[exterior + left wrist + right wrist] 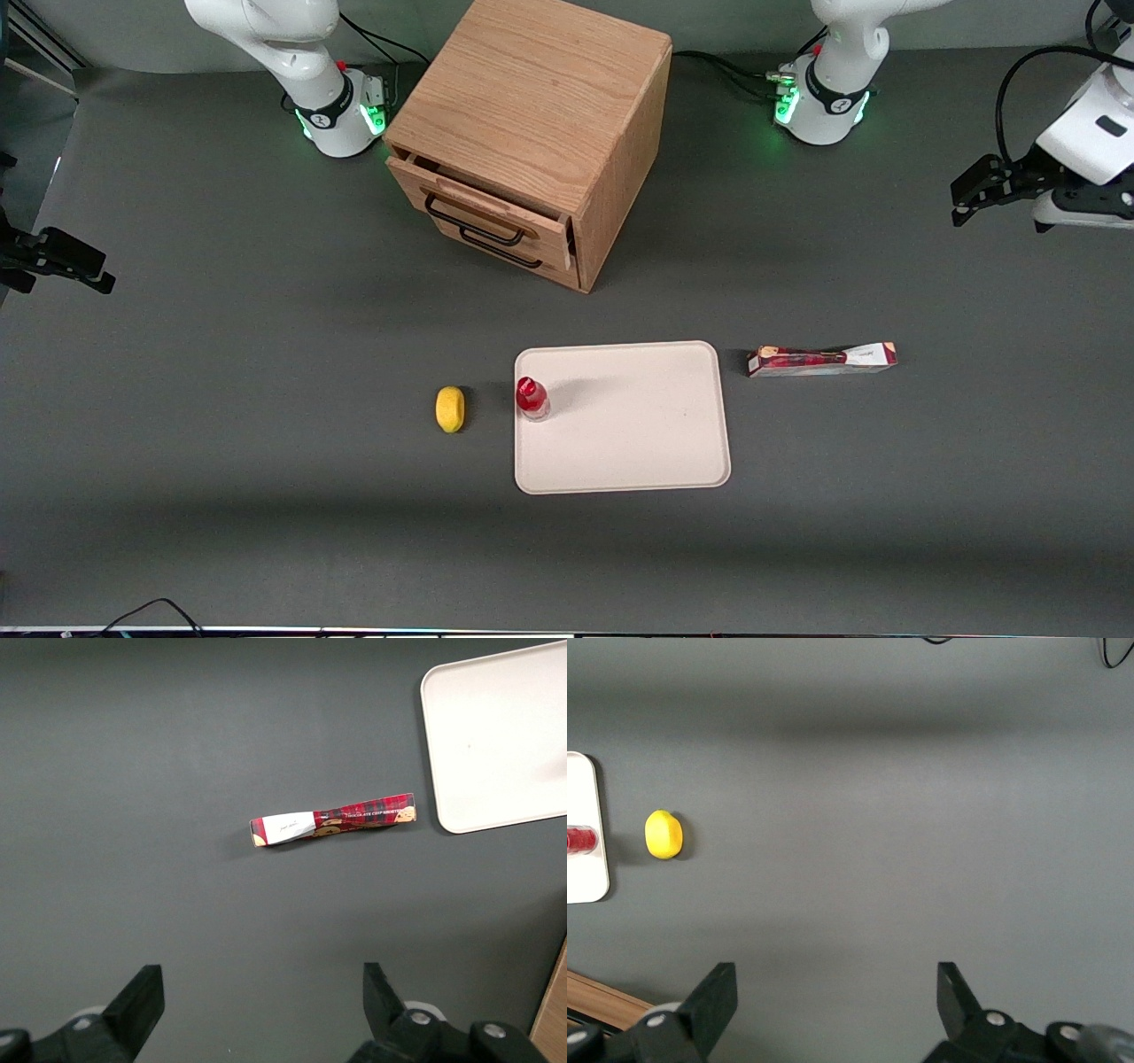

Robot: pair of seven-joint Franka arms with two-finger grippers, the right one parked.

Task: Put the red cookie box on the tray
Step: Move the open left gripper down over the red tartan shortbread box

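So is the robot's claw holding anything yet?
No, nothing. The left gripper hangs open above the dark table, apart from the long dark-red cookie box, which lies beside the flat beige tray.

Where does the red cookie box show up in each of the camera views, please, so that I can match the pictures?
Front view: the red cookie box lies flat on the table beside the tray, toward the working arm's end; the gripper hangs open, farther from the camera.
Left wrist view: the box lies close to the tray's corner, not touching it.
Right wrist view: not in it.
Shared landmark: the tray, whose edge shows there too.
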